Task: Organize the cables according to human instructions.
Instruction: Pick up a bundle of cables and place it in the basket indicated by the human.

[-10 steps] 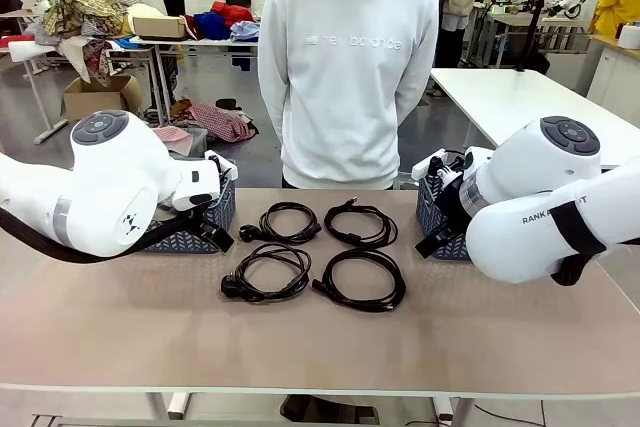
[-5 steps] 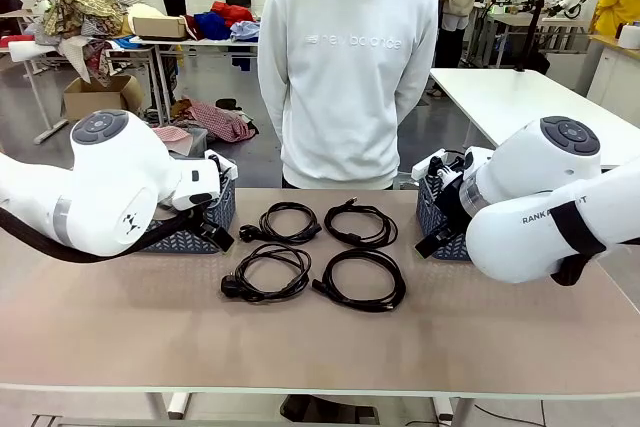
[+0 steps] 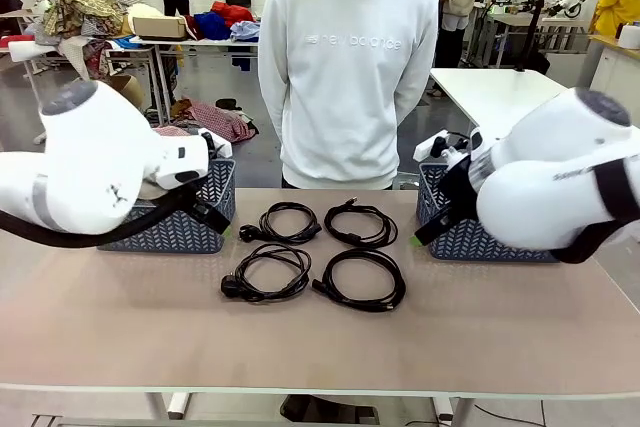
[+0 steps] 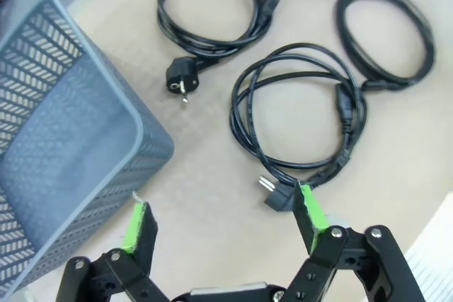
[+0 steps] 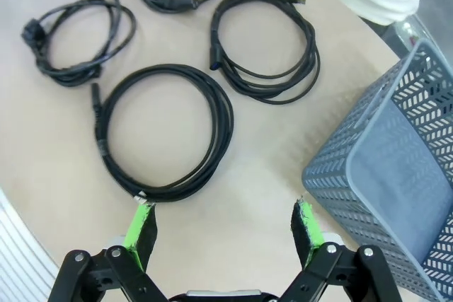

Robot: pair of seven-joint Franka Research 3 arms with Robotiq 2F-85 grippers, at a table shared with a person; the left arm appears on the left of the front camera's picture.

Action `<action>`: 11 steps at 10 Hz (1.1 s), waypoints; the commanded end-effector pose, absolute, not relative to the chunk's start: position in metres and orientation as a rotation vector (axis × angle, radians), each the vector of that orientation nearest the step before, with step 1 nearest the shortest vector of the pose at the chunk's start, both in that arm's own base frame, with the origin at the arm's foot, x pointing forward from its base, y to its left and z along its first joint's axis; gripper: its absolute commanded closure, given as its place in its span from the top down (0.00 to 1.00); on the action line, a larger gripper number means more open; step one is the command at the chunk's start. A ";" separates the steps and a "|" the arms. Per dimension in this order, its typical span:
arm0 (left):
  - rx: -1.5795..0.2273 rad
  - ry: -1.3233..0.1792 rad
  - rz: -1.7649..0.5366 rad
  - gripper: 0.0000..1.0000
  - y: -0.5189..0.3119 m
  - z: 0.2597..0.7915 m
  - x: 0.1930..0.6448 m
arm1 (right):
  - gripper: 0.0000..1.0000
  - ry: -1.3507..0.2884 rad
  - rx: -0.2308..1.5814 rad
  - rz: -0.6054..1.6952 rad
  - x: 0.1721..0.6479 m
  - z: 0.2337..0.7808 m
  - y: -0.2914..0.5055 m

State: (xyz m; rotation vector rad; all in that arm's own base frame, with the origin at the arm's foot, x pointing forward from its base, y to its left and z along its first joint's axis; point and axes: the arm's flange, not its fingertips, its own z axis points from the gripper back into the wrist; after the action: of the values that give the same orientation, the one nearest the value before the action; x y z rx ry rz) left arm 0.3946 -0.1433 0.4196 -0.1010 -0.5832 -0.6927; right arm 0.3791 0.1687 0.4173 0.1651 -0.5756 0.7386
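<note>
The left arm [image 3: 90, 177] hides much of the left basket [image 3: 180, 229], which stands at nine o'clock from the cables [image 3: 231, 288]. The left end effector [image 4: 223, 206] hangs with its jaws apart, gripping nothing, and one plug [image 4: 276, 199] is partly covered by a jaw. The four coils lie mid-desk [image 3: 320, 347]. At three o'clock from them, the right arm [image 3: 560, 187] covers part of the right basket [image 3: 480, 239]. The right end effector [image 5: 224, 210] is likewise spread and empty.

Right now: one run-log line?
left gripper: open, empty | right gripper: open, empty | cables: four coils on table, untouched | baskets: one each side
</note>
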 end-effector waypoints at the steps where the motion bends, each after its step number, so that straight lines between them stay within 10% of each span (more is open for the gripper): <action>1: -0.182 -0.559 -0.805 1.00 -0.110 0.440 0.385 | 1.00 -0.576 0.232 0.811 0.385 0.434 0.137; 11: -0.426 -0.645 -0.905 1.00 -0.056 0.480 0.389 | 1.00 -0.684 0.513 0.884 0.387 0.471 0.050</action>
State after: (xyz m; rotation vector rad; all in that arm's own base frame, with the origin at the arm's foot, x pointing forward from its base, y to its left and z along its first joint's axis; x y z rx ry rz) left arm 0.3858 -0.0558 0.4812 -0.4085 -0.6337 -0.8861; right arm 0.3827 0.0530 0.4729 0.4887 -0.6654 0.8568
